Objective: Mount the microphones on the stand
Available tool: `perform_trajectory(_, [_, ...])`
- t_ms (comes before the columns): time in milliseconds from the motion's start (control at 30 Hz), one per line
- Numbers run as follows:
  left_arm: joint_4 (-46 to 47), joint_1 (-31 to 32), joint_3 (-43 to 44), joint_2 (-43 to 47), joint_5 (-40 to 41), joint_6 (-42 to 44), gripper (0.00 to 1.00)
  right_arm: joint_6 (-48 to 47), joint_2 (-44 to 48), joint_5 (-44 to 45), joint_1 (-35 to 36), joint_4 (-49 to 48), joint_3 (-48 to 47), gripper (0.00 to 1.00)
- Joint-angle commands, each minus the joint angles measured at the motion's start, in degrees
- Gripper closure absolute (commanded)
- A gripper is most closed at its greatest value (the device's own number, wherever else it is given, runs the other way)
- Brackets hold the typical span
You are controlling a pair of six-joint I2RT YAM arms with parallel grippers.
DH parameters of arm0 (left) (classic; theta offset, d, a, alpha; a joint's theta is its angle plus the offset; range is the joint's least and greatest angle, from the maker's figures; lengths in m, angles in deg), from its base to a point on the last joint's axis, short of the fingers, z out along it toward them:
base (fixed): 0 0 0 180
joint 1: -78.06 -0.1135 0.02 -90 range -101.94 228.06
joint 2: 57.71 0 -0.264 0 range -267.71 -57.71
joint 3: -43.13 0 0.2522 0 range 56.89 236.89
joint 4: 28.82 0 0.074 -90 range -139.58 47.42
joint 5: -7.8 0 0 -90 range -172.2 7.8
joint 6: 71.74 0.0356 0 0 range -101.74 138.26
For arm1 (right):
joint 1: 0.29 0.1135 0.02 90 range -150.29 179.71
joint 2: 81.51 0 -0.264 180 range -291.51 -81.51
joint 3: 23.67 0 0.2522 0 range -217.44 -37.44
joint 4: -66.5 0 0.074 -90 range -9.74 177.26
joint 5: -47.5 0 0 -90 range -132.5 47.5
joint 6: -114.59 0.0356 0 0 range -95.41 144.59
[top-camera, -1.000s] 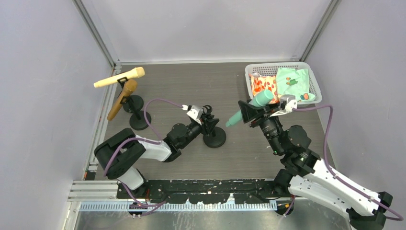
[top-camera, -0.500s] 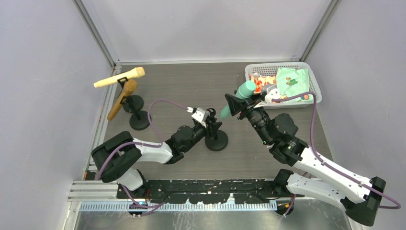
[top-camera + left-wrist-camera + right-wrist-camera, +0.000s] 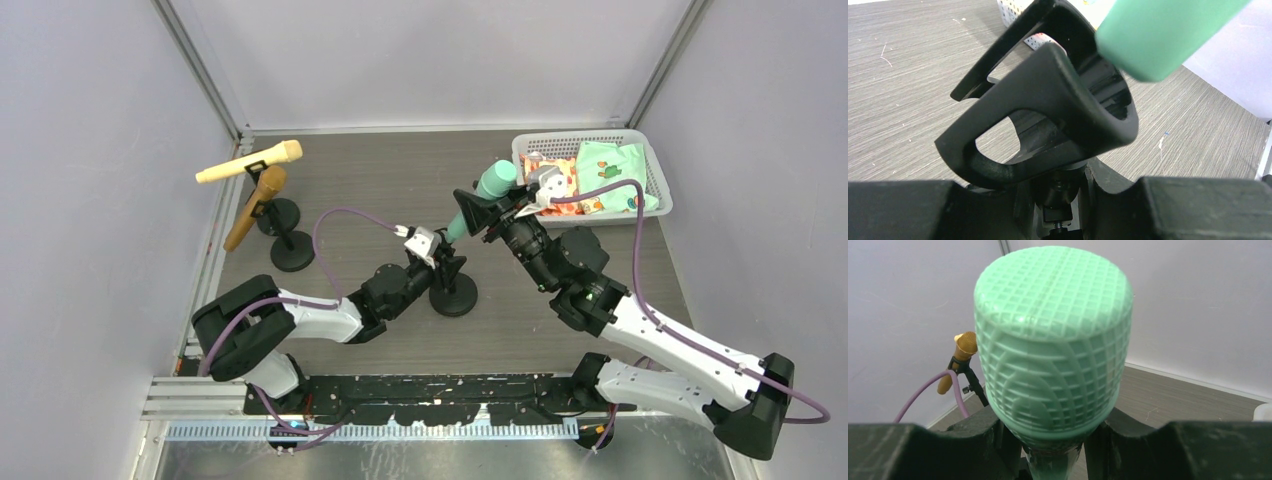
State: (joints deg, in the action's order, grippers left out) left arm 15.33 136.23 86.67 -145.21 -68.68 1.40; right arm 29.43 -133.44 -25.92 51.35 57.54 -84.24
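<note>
My right gripper pinches the mint-green microphone, its tail just above the clip; my left gripper seems clamped on the stand. Next, slide the tail into the clip

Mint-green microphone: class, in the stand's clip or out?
Out. The right gripper holds the mint-green microphone, tail end near but outside the empty clip of the stand gripped by the left gripper.

At the upper left of the overhead frame, the dark wood-grain table is carrying a first stand on a round black foot. A second stand is sitting just below it, their feet close and perhaps touching. A third stand is resting near the centre, and a white basket is sitting at the upper right.
</note>
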Motion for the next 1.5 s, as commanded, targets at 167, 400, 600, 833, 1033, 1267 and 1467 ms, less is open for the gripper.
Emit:
perform_trajectory(167, [-4.47, 1.26, 0.71, -1.25, -1.83, -3.4, 1.0, -1.82, -2.13, -1.46, -0.03, -5.11, -1.59, 0.99])
perform_trajectory(400, [-4.47, 1.5, 1.02, -1.66, -2.07, -3.69, 1.0, -2.67, -3.24, -3.61, 0.03, -5.34, 0.74, 0.99])
perform_trajectory(600, [-4.47, 1.49, 1.23, -1.88, -2.22, -4.44, 1.0, -1.34, -1.74, -4.38, 0.03, -7.43, 6.36, 0.99])
perform_trajectory(833, [-4.71, 1.59, 1.5, -1.76, -2.27, -4.5, 1.0, -0.96, -0.02, -3.05, 0.51, -8.22, 12.15, 0.99])
perform_trajectory(1033, [-6.13, 1.98, 2.32, -1.45, -2.28, -3.22, 1.0, -4.16, 0.18, -2.45, 1.8, -1.75, 10.84, 0.99])
perform_trajectory(1267, [-6.46, 2.73, 2.66, -1.63, -2.1, -2.03, 1.0, -6.42, -1.59, 0.52, 2.84, 4.65, 9.34, 0.99])
perform_trajectory(1467, [-6.49, 3.13, 2.82, -1.62, -1.75, -1.55, 1.0, -6.34, -3.54, 2.75, 3.75, 4.65, 11.16, 0.99])
